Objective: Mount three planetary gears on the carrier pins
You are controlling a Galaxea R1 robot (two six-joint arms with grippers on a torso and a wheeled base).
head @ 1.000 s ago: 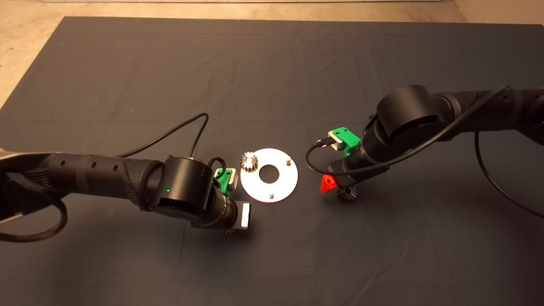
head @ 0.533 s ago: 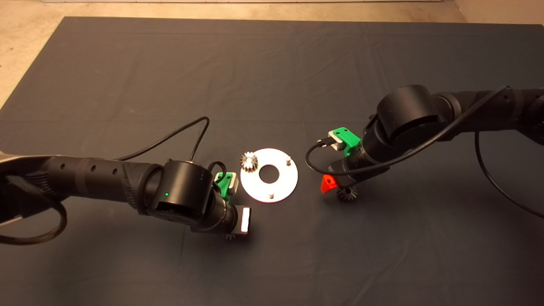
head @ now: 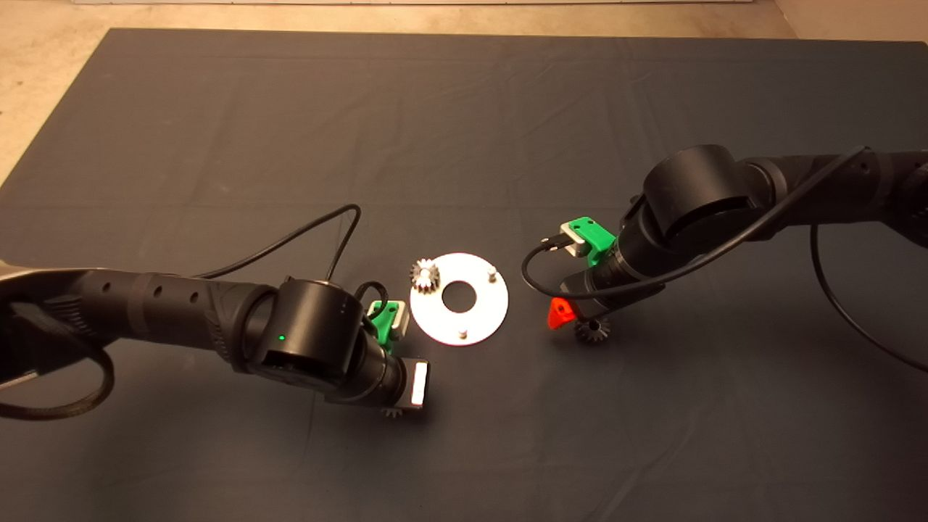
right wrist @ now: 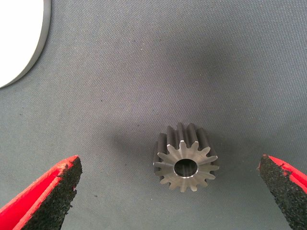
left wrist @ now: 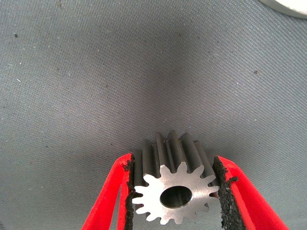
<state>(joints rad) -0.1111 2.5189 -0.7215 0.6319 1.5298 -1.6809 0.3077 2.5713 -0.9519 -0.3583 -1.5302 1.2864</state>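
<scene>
Tabletop [head: 109, 14] – covered fully by a dark mat [head: 464, 130], lightly creased. On the mat: round plate [head: 482, 313] near the middle, flat, with carrier pins [head: 492, 273] standing up. One gear [head: 425, 275] sits on the plate's rim. Second gear [head: 592, 331] lies on the mat just right of the plate; third gear [head: 392, 412] is held in the left gripper, below-left of it.

Black arms [head: 181, 312]; green wrist mounts [head: 591, 235]; red fingers [right wrist: 43, 196].
</scene>
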